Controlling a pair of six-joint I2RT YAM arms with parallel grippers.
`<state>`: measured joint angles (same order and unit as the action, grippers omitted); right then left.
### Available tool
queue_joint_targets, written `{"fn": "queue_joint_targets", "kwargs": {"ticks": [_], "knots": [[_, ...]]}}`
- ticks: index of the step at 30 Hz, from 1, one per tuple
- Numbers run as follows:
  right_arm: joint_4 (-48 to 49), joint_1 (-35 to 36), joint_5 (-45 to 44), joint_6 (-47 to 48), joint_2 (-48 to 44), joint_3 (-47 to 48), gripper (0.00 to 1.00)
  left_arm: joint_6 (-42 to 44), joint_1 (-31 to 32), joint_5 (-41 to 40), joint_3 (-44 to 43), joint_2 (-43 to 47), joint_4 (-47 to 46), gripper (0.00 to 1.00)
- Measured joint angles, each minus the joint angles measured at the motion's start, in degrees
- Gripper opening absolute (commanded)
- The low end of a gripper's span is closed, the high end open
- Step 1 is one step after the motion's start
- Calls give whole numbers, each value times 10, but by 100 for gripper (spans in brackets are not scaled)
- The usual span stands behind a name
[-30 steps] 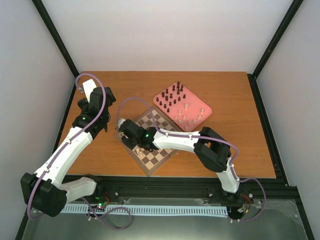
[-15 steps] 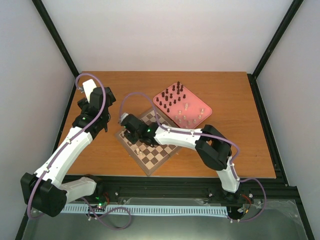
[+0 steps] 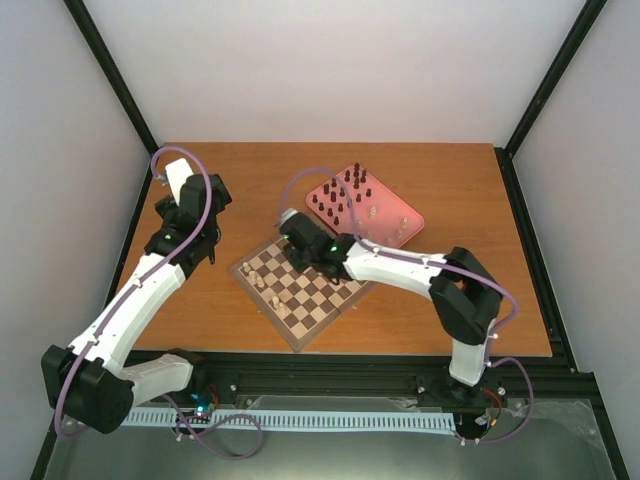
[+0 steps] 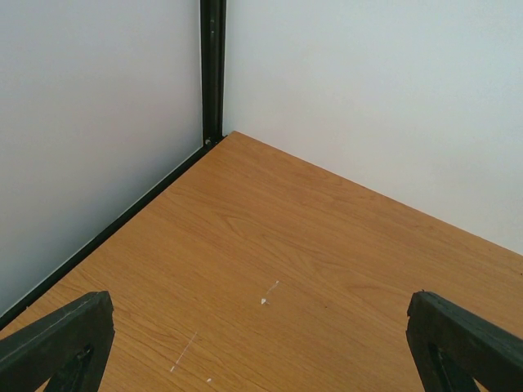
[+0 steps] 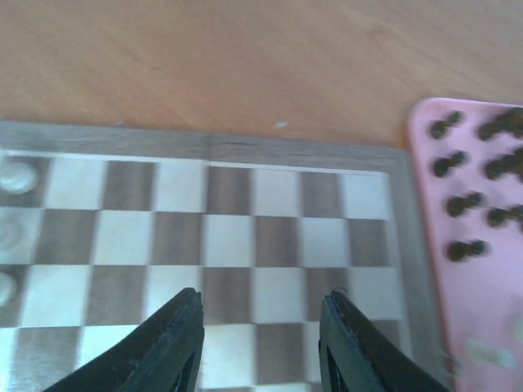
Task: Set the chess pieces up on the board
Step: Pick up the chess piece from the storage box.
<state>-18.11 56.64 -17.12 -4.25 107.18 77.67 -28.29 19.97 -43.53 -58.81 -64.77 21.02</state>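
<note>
Chess pieces, tiny and turned with rounded tops, stand in two places. A few cream pieces (image 5: 15,174) line one edge of the square wooden chessboard (image 3: 305,305). The dark brown pieces (image 3: 340,195) stand upright with more cream ones on a smooth pink rectangular tray with rounded corners (image 3: 408,222), just beside the board's far corner. The board, checkered in dark brown and pale tan with a thin brown border, lies turned like a diamond on the orange-brown wood-grain table (image 3: 450,180). The right gripper (image 5: 261,314) hovers over the board near the tray, its black fingers (image 5: 176,343) spread apart with nothing between them. The left gripper (image 4: 258,327) hangs over bare table, well apart from the board, its black fingers wide apart and empty.
</note>
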Motion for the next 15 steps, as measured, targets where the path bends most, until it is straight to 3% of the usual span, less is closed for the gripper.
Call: {"fn": "queue_joint_targets", "kwargs": {"ticks": [7,15], "knots": [[14,-101,-46,-35,-69,-48,39,0,0,1,0,-7,0,100],[14,-237,-66,-66,-33,-39,37,0,0,1,0,-9,0,100]]}}
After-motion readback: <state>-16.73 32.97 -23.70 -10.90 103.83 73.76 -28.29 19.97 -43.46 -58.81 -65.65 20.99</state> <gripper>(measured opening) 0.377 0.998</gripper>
